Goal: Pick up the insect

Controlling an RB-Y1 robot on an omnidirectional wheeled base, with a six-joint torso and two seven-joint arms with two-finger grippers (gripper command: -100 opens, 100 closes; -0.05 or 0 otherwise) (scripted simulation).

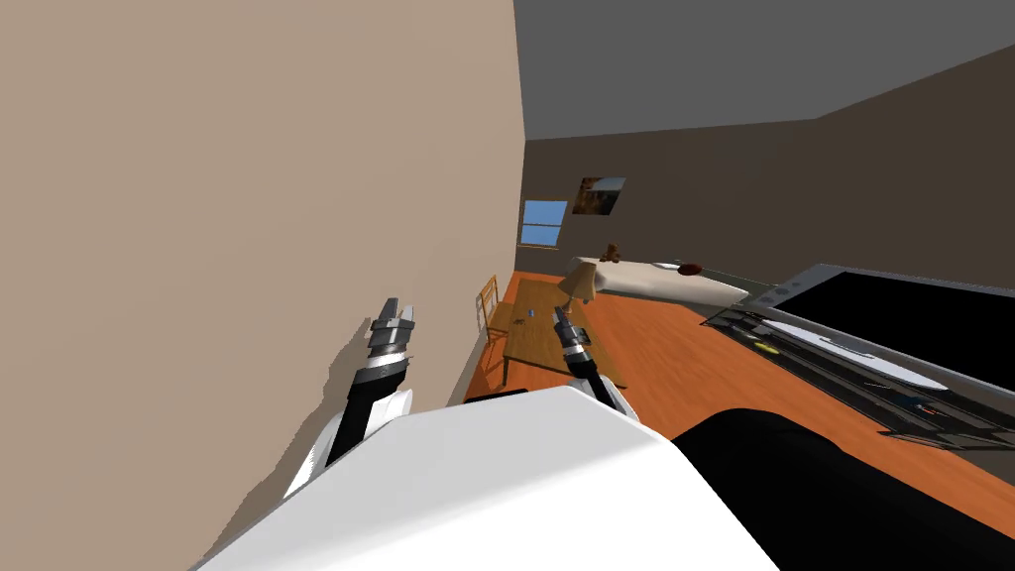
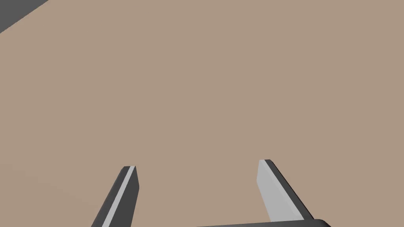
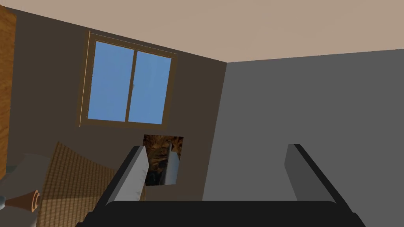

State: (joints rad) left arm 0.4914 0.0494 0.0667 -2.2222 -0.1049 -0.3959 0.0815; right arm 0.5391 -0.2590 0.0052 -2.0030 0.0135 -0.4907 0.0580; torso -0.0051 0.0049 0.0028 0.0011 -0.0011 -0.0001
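Observation:
Far ahead stands a wooden table [image 1: 540, 342] with a lamp [image 1: 577, 285] at its right side. On the table lies a tiny bluish speck [image 1: 528, 314], too small to identify. My left gripper [image 1: 394, 315] is raised close to the tan wall [image 1: 248, 198]; in the left wrist view its fingers [image 2: 127, 185] are open, with nothing between them and the flat tan wall beyond. My right gripper [image 1: 561, 315] is raised in line with the table, well short of it. It is open [image 3: 216, 147] and empty, and the lamp's woven shade [image 3: 75, 177] lies beside it.
A wooden chair [image 1: 488, 302] stands between the table and the tan wall. A bed [image 1: 674, 283] carrying a teddy bear [image 1: 613, 253] lies beyond the table. A low dark shelf unit [image 1: 852, 367] with small items runs along the right. The orange floor [image 1: 674, 367] is between them.

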